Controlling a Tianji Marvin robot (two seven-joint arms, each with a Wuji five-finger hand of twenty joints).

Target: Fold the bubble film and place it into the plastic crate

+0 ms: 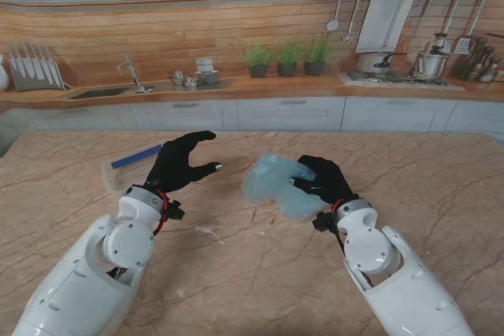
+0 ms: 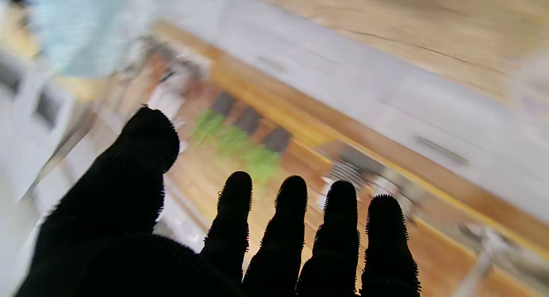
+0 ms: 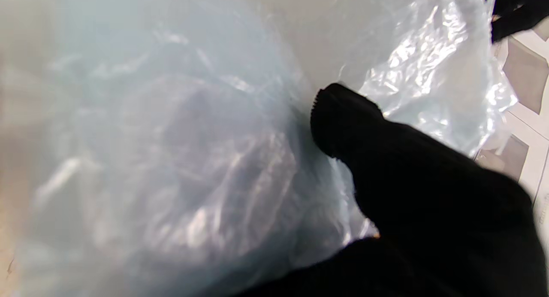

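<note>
The pale blue bubble film [image 1: 272,182] is bunched up near the table's middle, and my right hand [image 1: 321,180] is shut on its right side. Seen from the right wrist, the film [image 3: 171,159] fills most of the picture, with the black-gloved thumb [image 3: 343,116] pressed against it. My left hand [image 1: 179,163] hovers open to the left of the film, fingers spread and holding nothing; the left wrist view shows its fingers [image 2: 291,219] against the blurred kitchen. The clear plastic crate [image 1: 126,168] with a blue edge sits behind the left hand, partly hidden by it.
The marble table [image 1: 252,273] stretches wide on all sides. A kitchen counter with a sink [image 1: 102,92], potted plants [image 1: 287,57] and a stove [image 1: 394,72] runs beyond the far edge.
</note>
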